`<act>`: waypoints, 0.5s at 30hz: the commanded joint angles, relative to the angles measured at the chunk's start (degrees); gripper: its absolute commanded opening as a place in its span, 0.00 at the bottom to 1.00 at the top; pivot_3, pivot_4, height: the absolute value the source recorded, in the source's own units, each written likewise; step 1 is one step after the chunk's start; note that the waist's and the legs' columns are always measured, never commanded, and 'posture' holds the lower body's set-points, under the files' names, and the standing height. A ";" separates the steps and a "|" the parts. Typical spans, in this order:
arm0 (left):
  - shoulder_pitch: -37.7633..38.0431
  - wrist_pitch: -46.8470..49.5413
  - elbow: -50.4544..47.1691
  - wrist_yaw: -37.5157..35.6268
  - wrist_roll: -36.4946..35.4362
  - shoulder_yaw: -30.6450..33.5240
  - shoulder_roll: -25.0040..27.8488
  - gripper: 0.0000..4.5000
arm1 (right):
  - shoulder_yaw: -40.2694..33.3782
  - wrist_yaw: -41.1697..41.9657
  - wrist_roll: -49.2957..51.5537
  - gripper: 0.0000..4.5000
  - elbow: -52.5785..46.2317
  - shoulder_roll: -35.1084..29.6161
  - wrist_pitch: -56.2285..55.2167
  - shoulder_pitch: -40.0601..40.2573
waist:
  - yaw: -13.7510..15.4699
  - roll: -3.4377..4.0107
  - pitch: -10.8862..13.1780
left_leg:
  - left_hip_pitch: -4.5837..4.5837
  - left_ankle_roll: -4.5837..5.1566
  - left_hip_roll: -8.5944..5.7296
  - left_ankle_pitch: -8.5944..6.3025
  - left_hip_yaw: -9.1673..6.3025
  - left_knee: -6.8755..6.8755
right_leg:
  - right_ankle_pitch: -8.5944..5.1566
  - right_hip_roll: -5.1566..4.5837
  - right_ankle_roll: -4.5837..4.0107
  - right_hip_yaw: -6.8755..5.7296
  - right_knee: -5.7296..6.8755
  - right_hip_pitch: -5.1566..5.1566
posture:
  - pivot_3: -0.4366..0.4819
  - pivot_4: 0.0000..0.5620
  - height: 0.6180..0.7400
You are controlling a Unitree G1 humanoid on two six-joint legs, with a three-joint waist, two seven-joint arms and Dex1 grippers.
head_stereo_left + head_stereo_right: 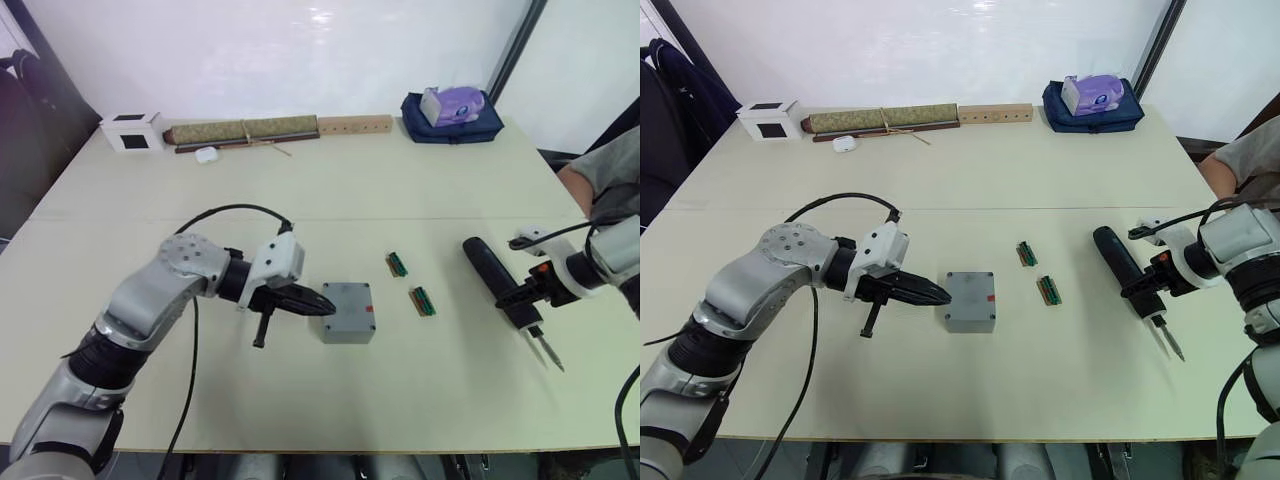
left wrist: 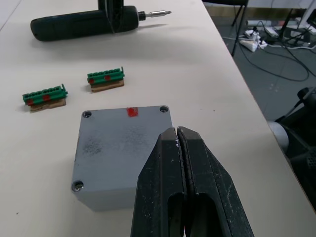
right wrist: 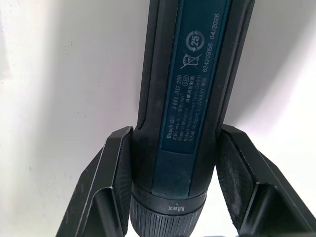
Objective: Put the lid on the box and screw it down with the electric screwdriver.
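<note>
Box-and-lid first: the table [image 1: 330, 190] is the big pale surface everything sits on; the lid [image 1: 347, 303] is already seated on the box [image 1: 348, 331], near the middle of the table, red mark on the side facing the green bits; corner screw holes visible on top in the left wrist view.

Left gripper [image 1: 318, 301] is at the box's left edge, tips over the lid or touching it, can't really tell which; its two black fingers are pressed together with nothing between them.

Electric screwdriver [image 1: 495, 275] lies on the table off to the right, well apart from the box, metal bit pointing toward the near edge; right gripper [image 1: 522, 296] has its fingers clamped on either side of the tool's body near the collar end.

Smaller stuff: a blue bag [image 1: 452, 122] with a purple tissue pack [image 1: 453, 104] on it at the far edge; a long rolled mat [image 1: 242, 131] and a wooden strip [image 1: 354, 125] beside it; a white cube [image 1: 133, 131] with a black face at the far left; two green terminal strips [image 1: 398, 264] [image 1: 423, 301] between box and screwdriver.
</note>
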 commanded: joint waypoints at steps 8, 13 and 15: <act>-1.13 -0.82 6.11 3.55 0.08 4.90 -1.52 0.00 | -54.66 -30.10 18.47 0.41 -24.55 21.10 -9.86 3.51 | -1.49 0.27 0.16 | -0.13 -0.03 0.08 0.02 0.00 -0.11 | 0.00 0.10 -0.05 0.24 0.38 -0.48 | 0.48 0.27 1.00; -2.15 -1.29 8.68 3.20 1.56 4.76 -1.34 0.00 | -62.73 -42.01 29.04 0.41 -48.55 35.50 -6.21 12.08 | 0.08 0.22 0.12 | -0.27 -0.08 0.11 0.05 -0.15 -0.12 | -0.12 0.09 -0.19 0.12 0.66 -0.65 | 0.48 0.27 1.00; -2.76 -0.87 8.99 3.05 1.60 4.36 -1.78 0.00 | -62.07 -47.44 34.47 0.41 -58.36 43.49 -6.40 15.17 | -0.01 0.22 0.12 | -0.26 -0.16 0.08 0.09 -0.08 -0.07 | -0.11 -0.08 -0.17 0.20 0.73 -0.67 | 0.48 0.27 1.00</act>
